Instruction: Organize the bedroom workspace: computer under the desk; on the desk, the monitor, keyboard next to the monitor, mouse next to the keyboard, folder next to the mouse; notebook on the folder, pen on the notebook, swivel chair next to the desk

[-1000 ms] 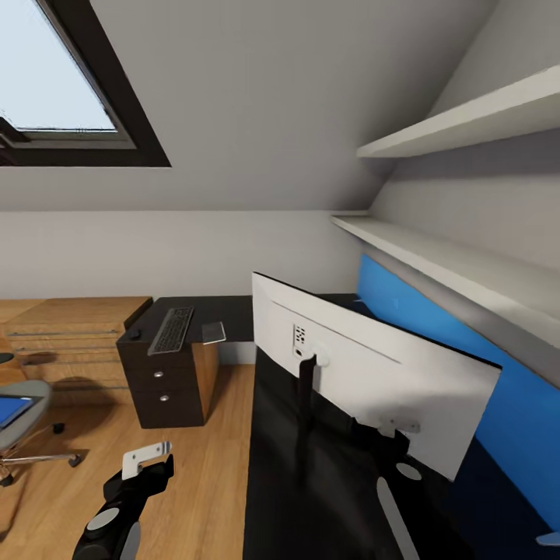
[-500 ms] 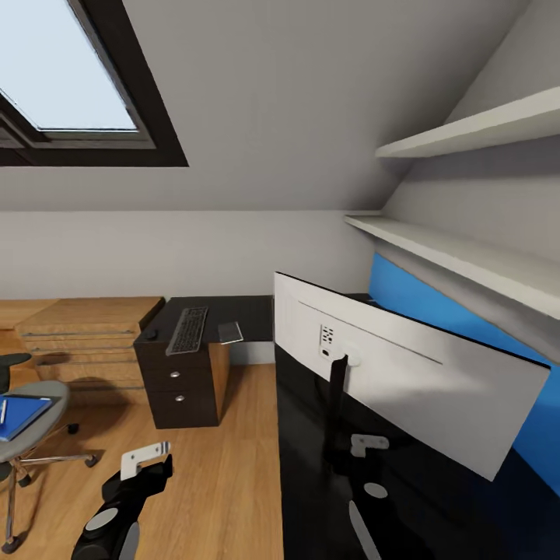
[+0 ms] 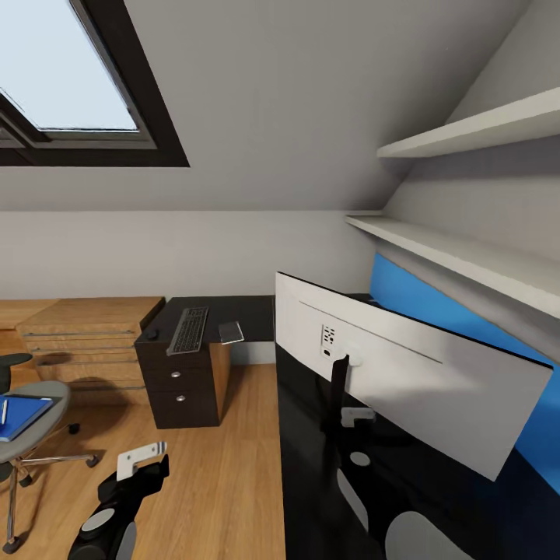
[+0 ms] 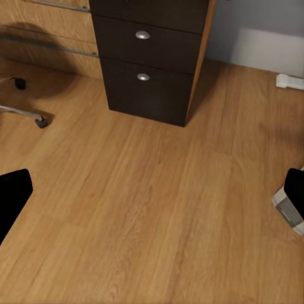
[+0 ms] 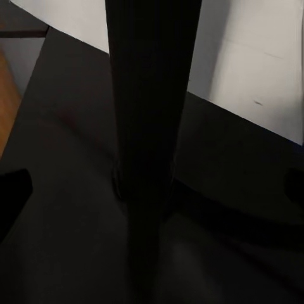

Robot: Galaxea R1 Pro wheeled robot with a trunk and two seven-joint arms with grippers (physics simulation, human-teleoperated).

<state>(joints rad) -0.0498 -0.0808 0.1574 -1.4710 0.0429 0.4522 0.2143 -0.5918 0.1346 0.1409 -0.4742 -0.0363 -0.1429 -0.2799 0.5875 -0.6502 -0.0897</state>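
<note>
1. Looking from the head view, the wide white-backed monitor (image 3: pixel 404 381) stands on the glossy black desk (image 3: pixel 311 482) at the right, its rear face and thin black stand post (image 3: pixel 337 404) toward the camera. The right gripper (image 3: pixel 356 416) sits low on the desk just beside that post; whether its fingers are apart or together I cannot tell from here. The left gripper (image 3: pixel 140 460) hangs over the wooden floor (image 3: pixel 225 482) at the near left, holding nothing. Farther left, the dark flat keyboard (image 3: pixel 189 330), a small black mouse (image 3: pixel 152 334) and a pale grey notebook (image 3: pixel 231 332) lie on top of the dark drawer cabinet (image 3: pixel 183 381). The blue folder (image 3: pixel 22 414) rests on the grey swivel chair (image 3: pixel 31 428) at the far left edge.

2. Turning to the left wrist view, black fingertips (image 4: pixel 12 199) show at opposite edges, wide apart, with bare floor between them and the cabinet's drawers beyond.

3. Turning to the right wrist view, the stand post rises straight ahead, upright, between dark fingertips (image 5: pixel 12 190) that stand well apart, not yet clamped on it. I judge the step in hand to be seating the monitor; the right arm is far nearer, and the post's vertical axis lies dead ahead of its spread fingers.
</note>
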